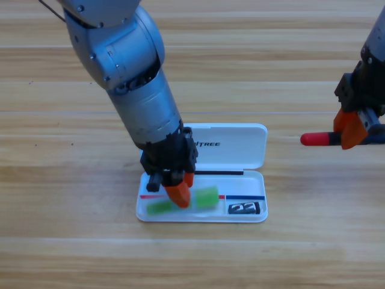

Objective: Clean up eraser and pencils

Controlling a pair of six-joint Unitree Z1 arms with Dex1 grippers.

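A: Nearest, in the white case's (260, 212) tray, what lies there?

B: The eraser (243, 208) at the right end; the green pencil (206, 197) beside it, under the left gripper (178, 194). Whether its jaws pinch it, I cannot tell.

A: And farther away?

B: The right gripper (354, 129) pinches the black pencil (317, 139) near the middle. It looks light, stiff and smooth, so I think a middle hold is best.

bright, even light; soft shadows

Left gripper (180, 191) hides the middle of the green pencil (206, 197)
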